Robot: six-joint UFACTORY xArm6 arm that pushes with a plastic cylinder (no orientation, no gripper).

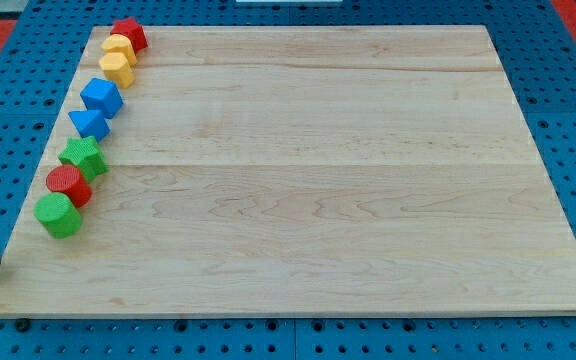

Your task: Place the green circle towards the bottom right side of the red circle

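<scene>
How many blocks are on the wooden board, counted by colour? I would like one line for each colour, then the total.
Red: 2, the red block at the view's top and the red circle
Yellow: 2
Blue: 2
Green: 2, the green star-like block and the green circle
Total: 8
My tip does not show clearly.

Crowded only along the left edge of the wooden board [318,180]: red block [129,34] far, then two yellow blocks [119,58], blue cube [101,97], blue triangle [90,123], green star [83,157], red circle [68,185], green circle [58,214] nearest, packed touching. Open passage across centre and right.
</scene>
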